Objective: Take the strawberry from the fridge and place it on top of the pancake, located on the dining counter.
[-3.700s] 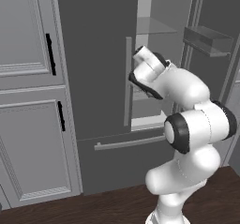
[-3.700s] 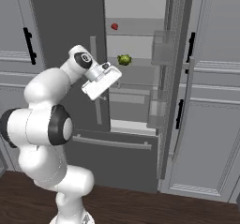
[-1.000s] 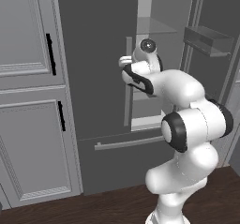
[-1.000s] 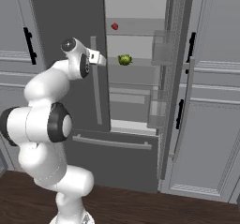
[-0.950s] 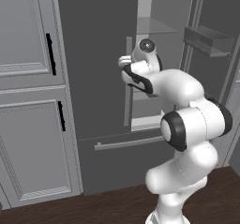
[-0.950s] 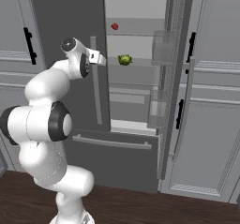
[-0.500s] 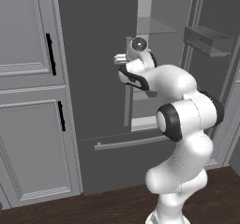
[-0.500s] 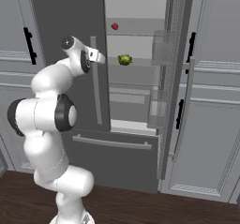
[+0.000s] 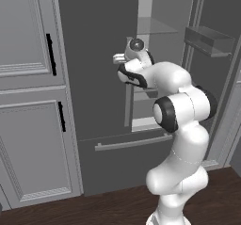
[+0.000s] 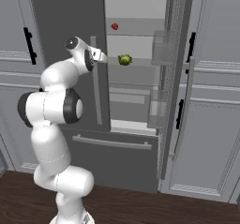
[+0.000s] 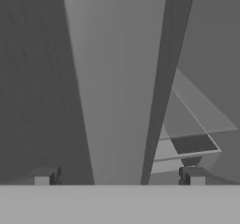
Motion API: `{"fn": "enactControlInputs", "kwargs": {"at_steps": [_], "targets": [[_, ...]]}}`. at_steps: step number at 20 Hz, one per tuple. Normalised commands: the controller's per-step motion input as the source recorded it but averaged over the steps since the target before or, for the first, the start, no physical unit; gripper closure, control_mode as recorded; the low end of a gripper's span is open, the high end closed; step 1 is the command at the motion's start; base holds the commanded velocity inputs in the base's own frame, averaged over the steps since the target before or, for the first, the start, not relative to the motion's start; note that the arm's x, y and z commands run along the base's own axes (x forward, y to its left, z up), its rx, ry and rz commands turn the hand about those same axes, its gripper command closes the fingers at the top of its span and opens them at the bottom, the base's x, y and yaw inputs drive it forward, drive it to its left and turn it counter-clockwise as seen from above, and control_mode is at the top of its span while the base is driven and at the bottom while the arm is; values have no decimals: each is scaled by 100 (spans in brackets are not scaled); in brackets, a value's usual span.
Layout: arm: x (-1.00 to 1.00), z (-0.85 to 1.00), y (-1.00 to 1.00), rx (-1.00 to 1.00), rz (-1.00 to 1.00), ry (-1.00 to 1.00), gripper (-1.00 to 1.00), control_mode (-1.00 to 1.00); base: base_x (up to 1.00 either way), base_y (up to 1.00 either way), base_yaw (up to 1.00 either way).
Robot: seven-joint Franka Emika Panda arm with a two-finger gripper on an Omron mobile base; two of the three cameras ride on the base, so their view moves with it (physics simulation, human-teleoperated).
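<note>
Strawberry (image 10: 115, 26) is sitting on an upper glass shelf inside the open fridge (image 10: 136, 78), well above the green fruit (image 10: 124, 59) one shelf down, as the right base view is showing it; it is looking tiny, light and soft, so I am guessing it will bruise under a hard pinch and wants a gentle hold across its middle. From the left base view, the gripper (image 9: 118, 58) is hovering high beside the left door's silver handle (image 9: 127, 101), carrying nothing. In the hand view, that handle (image 11: 117, 87) is rising between the two fingertips (image 11: 44, 176), and the jaws are standing spread wide around it without touching.
</note>
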Motion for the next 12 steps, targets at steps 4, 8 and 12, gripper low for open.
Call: {"fn": "enactControlInputs", "kwargs": {"at_steps": [4,8,12], "targets": [[36,-14,0,0,-1,0,-100,-100,0,0,0],[39,-9,0,0,-1,0,-100,-100,0,0,0],[43,-1,0,0,0,0,-100,-100,0,0,0]]}}
